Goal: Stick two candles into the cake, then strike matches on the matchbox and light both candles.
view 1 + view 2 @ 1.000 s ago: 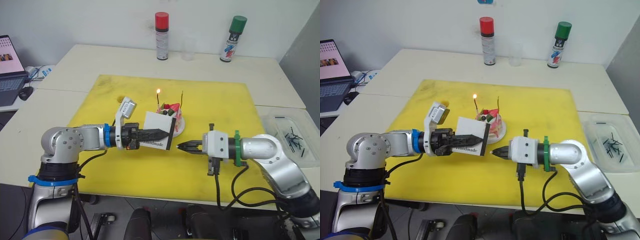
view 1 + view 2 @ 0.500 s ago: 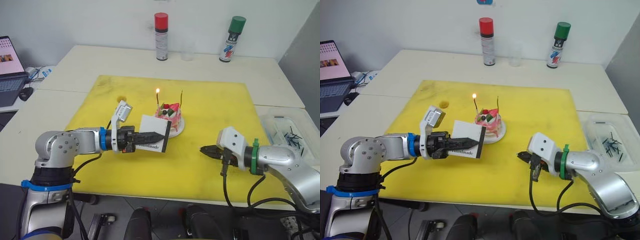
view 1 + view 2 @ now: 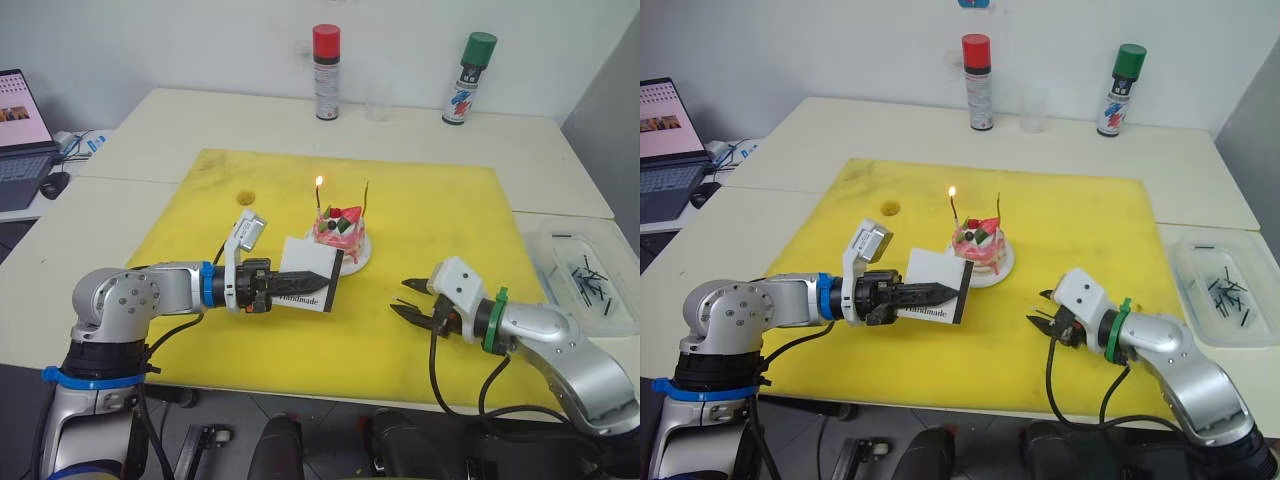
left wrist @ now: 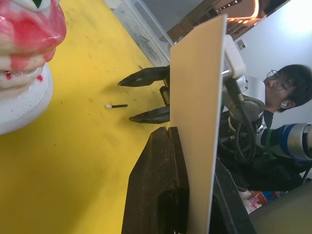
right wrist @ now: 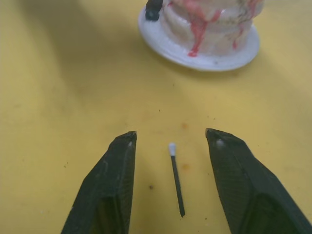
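Observation:
The cake [image 3: 340, 232] sits on its white plate [image 3: 358, 254] in the middle of the yellow mat [image 3: 440, 210]. Two candles stand in it: the left candle [image 3: 320, 203] burns with a small flame, the right candle [image 3: 366, 196] is unlit. My left gripper [image 3: 325, 274] is shut on the white matchbox [image 3: 305, 284], held upright just in front of the cake. My right gripper [image 5: 171, 134] is open, low over the mat to the right front of the cake. One match [image 5: 176, 179] with a white head lies on the mat between its fingers.
A clear tray [image 3: 590, 262] with several dark matches stands off the mat at the right. Two spray cans, red-capped [image 3: 325, 58] and green-capped [image 3: 467, 64], and a clear cup [image 3: 377, 100] stand at the back. A laptop [image 3: 20, 130] is far left. A person [image 4: 287, 87] sits behind.
My right gripper drew back from the matchbox to the right, dropped low over the mat and opened; a match now lies between its fingers. The left gripper lowered the matchbox slightly.

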{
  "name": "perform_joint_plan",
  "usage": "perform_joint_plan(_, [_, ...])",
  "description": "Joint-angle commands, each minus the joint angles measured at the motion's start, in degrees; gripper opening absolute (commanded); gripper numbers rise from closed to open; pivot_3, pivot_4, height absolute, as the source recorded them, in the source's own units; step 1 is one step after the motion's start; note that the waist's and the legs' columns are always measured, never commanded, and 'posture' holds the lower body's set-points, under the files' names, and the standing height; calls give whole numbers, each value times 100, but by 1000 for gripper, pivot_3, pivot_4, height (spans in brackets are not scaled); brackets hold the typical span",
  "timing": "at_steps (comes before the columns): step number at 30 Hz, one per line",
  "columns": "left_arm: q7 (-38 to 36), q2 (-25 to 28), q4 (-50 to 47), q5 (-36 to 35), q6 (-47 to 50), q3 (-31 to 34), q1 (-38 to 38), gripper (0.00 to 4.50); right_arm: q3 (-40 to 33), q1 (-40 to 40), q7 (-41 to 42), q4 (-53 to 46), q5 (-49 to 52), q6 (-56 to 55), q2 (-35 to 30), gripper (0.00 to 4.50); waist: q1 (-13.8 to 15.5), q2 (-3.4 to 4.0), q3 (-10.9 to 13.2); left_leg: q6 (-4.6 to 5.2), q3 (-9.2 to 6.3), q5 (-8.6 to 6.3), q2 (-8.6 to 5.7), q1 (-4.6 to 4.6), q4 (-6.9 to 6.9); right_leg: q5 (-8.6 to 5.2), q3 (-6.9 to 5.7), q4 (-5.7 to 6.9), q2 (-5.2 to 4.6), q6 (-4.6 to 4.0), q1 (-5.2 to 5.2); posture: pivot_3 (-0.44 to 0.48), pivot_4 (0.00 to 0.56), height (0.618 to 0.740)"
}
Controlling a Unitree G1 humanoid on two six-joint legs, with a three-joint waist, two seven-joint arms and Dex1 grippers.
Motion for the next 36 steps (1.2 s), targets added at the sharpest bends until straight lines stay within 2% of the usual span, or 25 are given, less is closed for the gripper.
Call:
perform_joint_plan(1, [-6,49,-178,-72,-20,89,-31,0,-182,217,-32,98,-86,-785,129,2314,-4,0,0,0,0,0,0,0,1,0,1,0,0,0,1,0,150,689])
perform_joint_plan(6, [-35,100,-115,-43,21,53,-131,0,-153,527,63,1114,-383,-2252,333,2314,-15,-1,-1,0,1,0,1,10,6,4,1,4,2,6,5,0,150,689])
perform_joint_plan(10, [-55,151,-114,-57,48,49,-140,0,-87,460,295,1611,-355,-2758,421,2314,-16,-1,-1,0,6,0,1,10,6,4,7,6,2,6,4,0,150,689])
perform_joint_plan(16, [-56,190,-134,-76,90,49,-132,0,-21,152,554,2132,-252,-2851,569,2314,-15,0,-1,0,4,1,2,11,6,5,5,8,2,5,5,0,150,689])
perform_joint_plan(23, [-35,183,-154,-90,135,80,-114,0,-34,18,639,2299,-48,-2555,714,2314,-22,-1,-1,1,3,1,4,16,8,5,5,14,5,5,7,0,150,689])
perform_joint_plan(26, [-34,172,-145,-89,144,88,-113,0,9,13,672,2340,-124,-2535,710,1736,-33,-1,-1,1,3,1,5,17,8,5,6,15,6,4,7,0,150,689])
perform_joint_plan(31, [-31,160,-144,-103,154,95,-106,0,98,40,637,2356,-317,-2486,665,41,-34,-1,-1,1,3,1,4,20,8,5,6,15,6,4,10,0,150,689])
perform_joint_plan(36, [-44,148,-121,-90,142,76,-114,0,252,63,635,2215,-493,-2268,583,41,-35,-1,-2,1,3,1,4,34,8,5,6,14,6,4,25,0,150,689])
